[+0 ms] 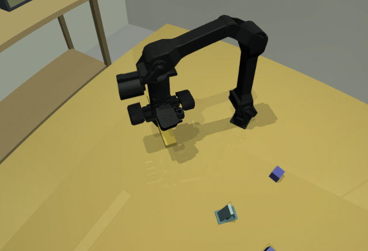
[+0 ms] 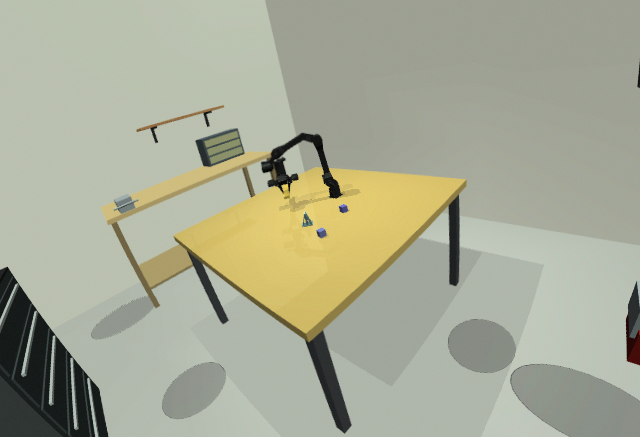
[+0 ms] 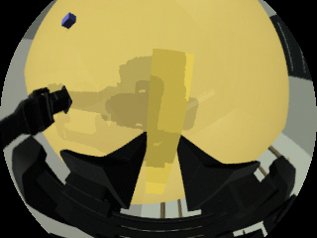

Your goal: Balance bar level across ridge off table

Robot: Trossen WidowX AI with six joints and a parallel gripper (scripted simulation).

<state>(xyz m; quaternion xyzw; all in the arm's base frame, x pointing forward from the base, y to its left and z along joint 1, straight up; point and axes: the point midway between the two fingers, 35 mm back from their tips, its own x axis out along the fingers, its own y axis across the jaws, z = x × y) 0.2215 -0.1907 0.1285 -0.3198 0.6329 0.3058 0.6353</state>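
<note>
The yellow bar [image 1: 169, 139] [image 2: 286, 193] [image 3: 170, 94] is held a little above the yellow table, its shadow apart from it in the exterior view. My gripper [image 3: 162, 137] is shut on the bar, with one dark finger on each side of it. In the top view the gripper body hides the fingertips and the bar's middle. The small teal ridge [image 1: 224, 213] [image 2: 307, 221] stands on the table, well away from the bar, toward the front in the top view. Nothing rests on it.
One blue-violet cube [image 1: 276, 173] [image 2: 343, 208] lies to the right of the ridge, and another [image 1: 269, 248] [image 2: 321, 232] lies nearer the front in the top view. The arm's base stands at the back right of the bar. A side bench [image 1: 74, 2] is beyond the table's left edge.
</note>
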